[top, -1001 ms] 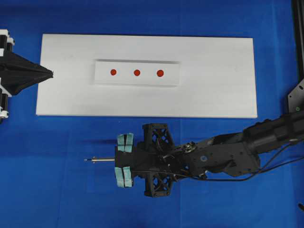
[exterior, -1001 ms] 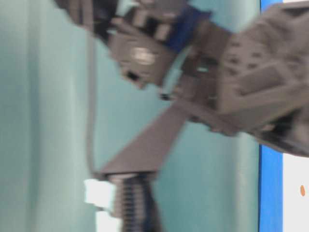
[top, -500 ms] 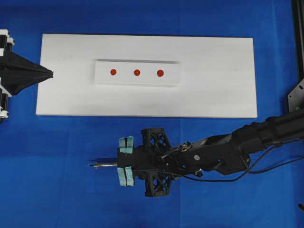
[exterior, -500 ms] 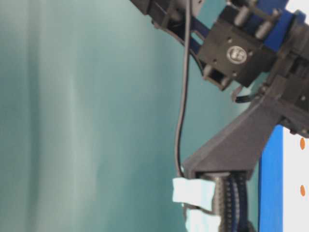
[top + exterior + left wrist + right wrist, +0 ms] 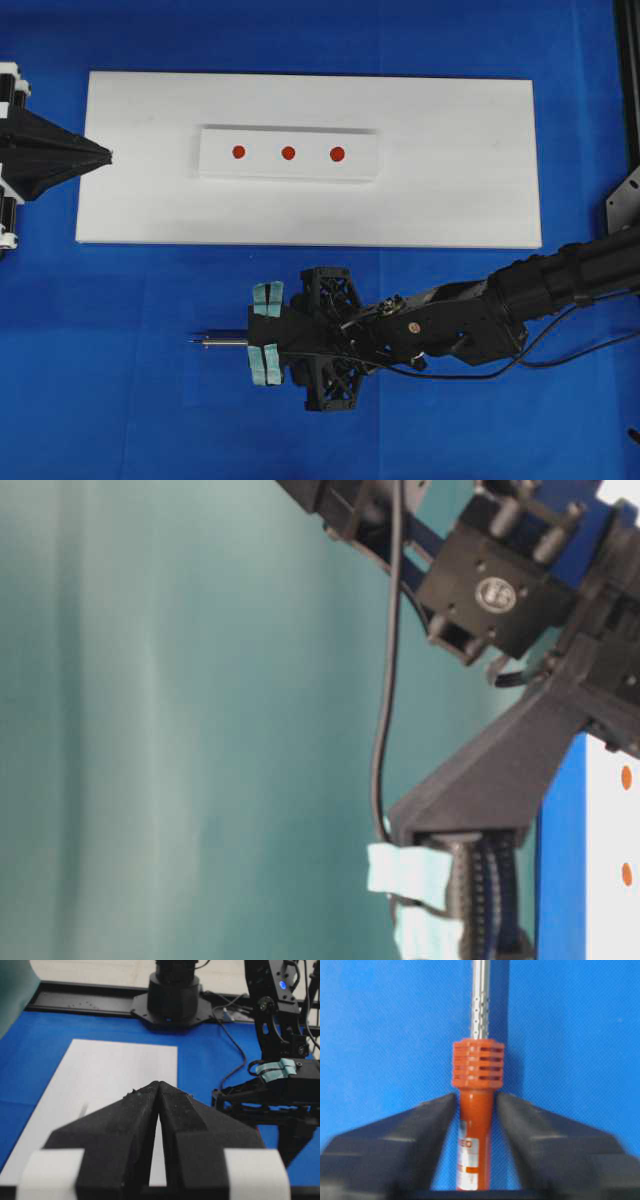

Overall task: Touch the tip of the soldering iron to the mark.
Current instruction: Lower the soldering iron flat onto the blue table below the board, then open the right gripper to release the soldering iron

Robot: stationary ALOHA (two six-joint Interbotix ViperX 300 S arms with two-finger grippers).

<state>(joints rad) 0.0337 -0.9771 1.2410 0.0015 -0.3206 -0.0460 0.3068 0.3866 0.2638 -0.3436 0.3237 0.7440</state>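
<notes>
The right tool [image 5: 256,340] lies low over the blue worktop [image 5: 120,400], just below the white board's [image 5: 450,200] near edge. Its jaws flank the red-orange handle of the soldering iron [image 5: 476,1125]. Thin slivers of blue show on either side of the handle, so they seem slightly parted rather than clamped, though the wrist view is blurred. The tip [image 5: 196,342] points left, off the board and well apart from the three red marks [image 5: 288,153] at the board's middle. The left tool [image 5: 105,155] sits pinched shut, holding nothing, at the board's left edge.
</notes>
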